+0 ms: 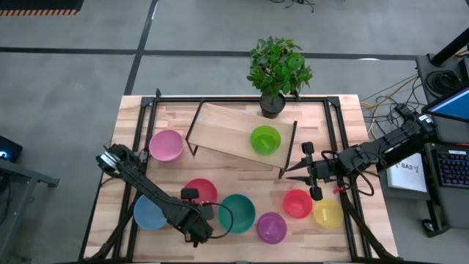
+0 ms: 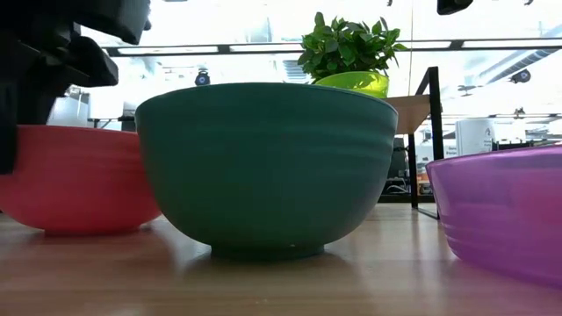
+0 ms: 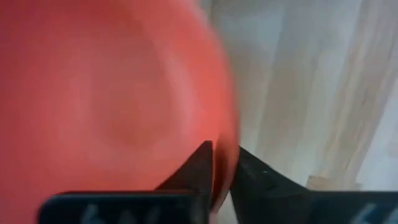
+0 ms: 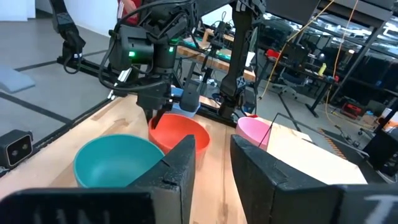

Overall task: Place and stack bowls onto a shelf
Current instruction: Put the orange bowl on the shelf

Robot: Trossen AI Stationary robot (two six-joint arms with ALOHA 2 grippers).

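The shelf [image 1: 227, 132] lies askew on the far half of the table, with the lime green bowl [image 1: 265, 139] standing on it. My left gripper [image 1: 195, 199] is shut on the red-orange bowl [image 1: 199, 189], which also shows in the right wrist view [image 4: 180, 134] and sits on its base in the low view [image 2: 79, 180]. My right gripper [image 1: 297, 172] hangs open by the shelf's right end and touches nothing [image 4: 214, 158]. The pink bowl [image 1: 166, 145], blue bowl [image 1: 149, 213], teal bowl [image 1: 236, 213], purple bowl [image 1: 271, 227], yellow bowl [image 1: 327, 213] and a second reddish bowl [image 1: 297, 203] stand on the table. My left gripper holds the red-orange bowl by its rim [image 3: 222, 155], on the bowl's near-left side. One finger [image 3: 202, 168] is inside the bowl and the other finger [image 3: 255, 177] is outside. The fingers come from above, pointing down. The bowl stands upright with its base on the table.
A black plant pot with a green plant [image 1: 275, 73] stands at the table's far edge behind the shelf. The teal bowl sits right beside the held bowl. Bare wood lies between the shelf and the near row of bowls [image 1: 242, 176].
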